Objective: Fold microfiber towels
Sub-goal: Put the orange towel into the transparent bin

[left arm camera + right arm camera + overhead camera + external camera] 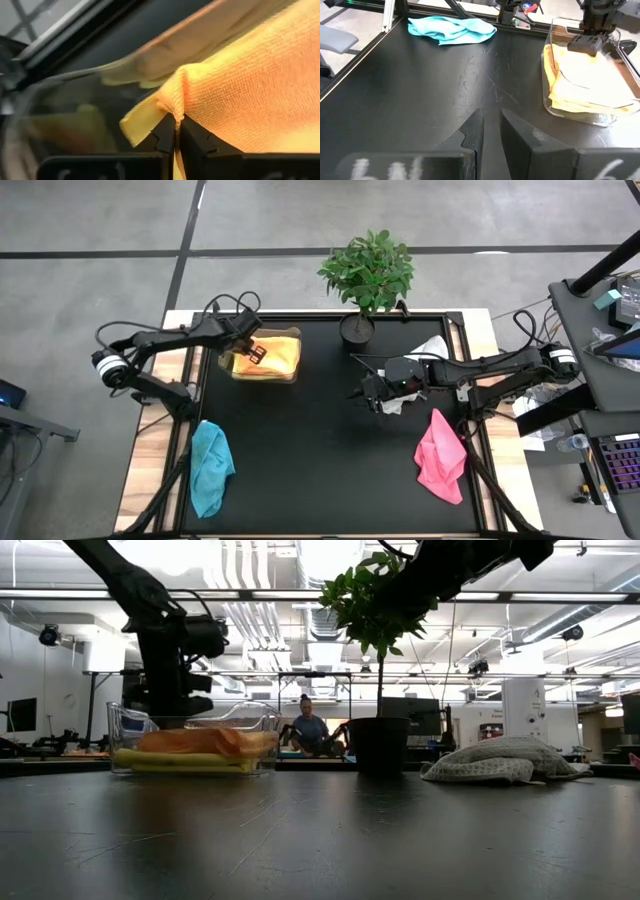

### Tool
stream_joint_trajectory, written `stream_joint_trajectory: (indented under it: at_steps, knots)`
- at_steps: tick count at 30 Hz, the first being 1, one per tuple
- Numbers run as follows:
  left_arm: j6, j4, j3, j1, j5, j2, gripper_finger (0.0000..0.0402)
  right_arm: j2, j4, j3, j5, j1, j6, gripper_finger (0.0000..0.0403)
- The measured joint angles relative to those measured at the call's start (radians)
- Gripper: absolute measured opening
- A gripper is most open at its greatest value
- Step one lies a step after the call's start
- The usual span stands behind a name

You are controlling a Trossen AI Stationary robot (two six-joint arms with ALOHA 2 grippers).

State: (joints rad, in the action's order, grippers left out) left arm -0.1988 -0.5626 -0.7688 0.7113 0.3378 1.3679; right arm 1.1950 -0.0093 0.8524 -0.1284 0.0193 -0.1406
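A clear plastic box (232, 370) at the far left holds an orange towel (275, 352) lying on a yellow towel (180, 758). My left gripper (255, 352) reaches down into the box and is shut on the orange towel (250, 90). My right gripper (490, 127) hovers open and empty over the middle of the table (365, 393). A white-grey towel (500, 762) lies crumpled at the far right, beside the plant pot. A teal towel (210, 465) lies bunched at the near left. A pink towel (440, 455) lies bunched at the near right. My left gripper pinches a raised fold of the orange towel (176, 100) between its two fingertips, near the towel's edge, where a yellow corner (140, 125) sticks out. The fingers come from above, pointing down. The towel still lies in the box on the yellow towel.
A potted plant (365, 270) stands at the far edge in the middle. Bare black table (320, 450) lies between the teal and pink towels. A person sits in the room behind the table (310, 725).
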Motion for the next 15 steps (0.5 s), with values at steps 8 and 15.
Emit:
stream_joint_trajectory:
  at_steps: [8,15]
  knots:
    - [0.048,-0.074,-0.026,0.0,0.068,-0.094,0.0002,0.0,0.001,0.0,0.0,0.0,0.011,0.0054]
    - [0.039,-0.068,-0.024,0.0,0.056,-0.089,0.0002,0.0,0.014,0.0,0.0,0.0,0.018,0.0054]
